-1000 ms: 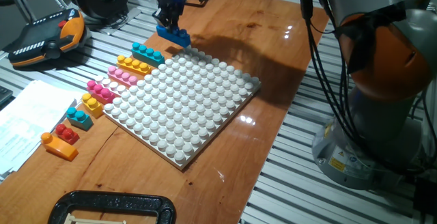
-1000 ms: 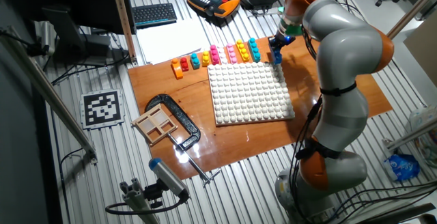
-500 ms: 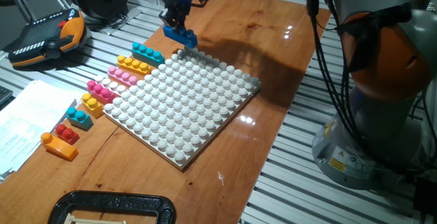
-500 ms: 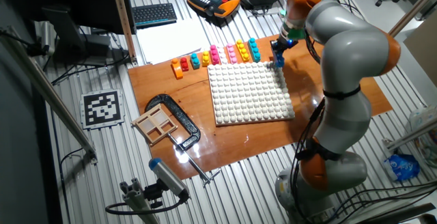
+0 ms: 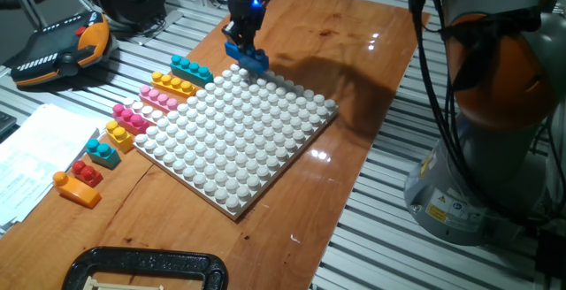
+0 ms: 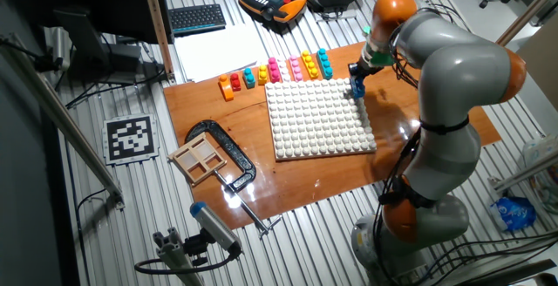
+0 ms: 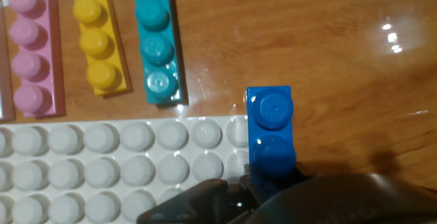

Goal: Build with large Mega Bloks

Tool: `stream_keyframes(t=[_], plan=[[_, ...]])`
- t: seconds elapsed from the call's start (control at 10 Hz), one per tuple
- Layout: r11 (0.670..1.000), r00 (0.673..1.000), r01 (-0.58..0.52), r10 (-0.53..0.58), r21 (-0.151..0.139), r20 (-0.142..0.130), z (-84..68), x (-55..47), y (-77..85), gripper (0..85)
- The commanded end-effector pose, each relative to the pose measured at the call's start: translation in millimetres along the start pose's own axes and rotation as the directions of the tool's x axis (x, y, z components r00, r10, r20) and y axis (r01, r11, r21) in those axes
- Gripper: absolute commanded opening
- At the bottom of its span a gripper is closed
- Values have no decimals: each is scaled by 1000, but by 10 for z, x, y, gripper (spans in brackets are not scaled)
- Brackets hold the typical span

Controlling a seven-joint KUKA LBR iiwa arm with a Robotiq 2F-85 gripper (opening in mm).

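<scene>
My gripper (image 5: 242, 44) is shut on a blue Mega Blok (image 5: 252, 58) and holds it just above the far corner of the white studded baseplate (image 5: 239, 148). In the hand view the blue blok (image 7: 270, 132) hangs over the baseplate's corner edge (image 7: 123, 149). In the other fixed view the gripper (image 6: 357, 75) and blue blok (image 6: 358, 87) are at the baseplate's far right corner. Beside the baseplate lie a teal blok (image 5: 190, 68), a yellow blok (image 5: 173, 84), pink bloks (image 5: 133, 115), a small yellow and teal pair (image 5: 108, 144), and a red blok and an orange blok (image 5: 78, 184).
A black clamp (image 5: 141, 268) lies at the near table edge. A pendant (image 5: 62, 47) and papers (image 5: 35, 157) sit left of the table. A wooden tray (image 6: 199, 158) lies by the clamp. The arm's base (image 6: 418, 225) stands at the near right.
My gripper has carried the blue blok to the right and toward the baseplate's far corner. The other bloks have not moved.
</scene>
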State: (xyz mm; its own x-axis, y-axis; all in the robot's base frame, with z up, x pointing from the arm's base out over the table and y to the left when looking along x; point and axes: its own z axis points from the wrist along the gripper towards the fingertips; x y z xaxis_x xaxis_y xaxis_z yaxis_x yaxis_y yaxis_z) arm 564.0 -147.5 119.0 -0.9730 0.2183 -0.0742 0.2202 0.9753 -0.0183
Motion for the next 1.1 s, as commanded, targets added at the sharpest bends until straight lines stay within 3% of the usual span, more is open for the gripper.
stream_keyframes(t=[0.0,0.2,0.4,0.5,0.7,1.0], plan=[[1000,1000,-4,4,-2,4,11,33,5,0],[1000,1000,-2,2,9,6,27,74,-10,0],[1000,1000,2,-2,-3,10,61,81,-34,0],[1000,1000,12,-12,9,14,70,84,-64,0],[1000,999,28,-28,-10,16,137,77,-165,0],[999,999,33,-33,-20,-14,130,76,-168,0]])
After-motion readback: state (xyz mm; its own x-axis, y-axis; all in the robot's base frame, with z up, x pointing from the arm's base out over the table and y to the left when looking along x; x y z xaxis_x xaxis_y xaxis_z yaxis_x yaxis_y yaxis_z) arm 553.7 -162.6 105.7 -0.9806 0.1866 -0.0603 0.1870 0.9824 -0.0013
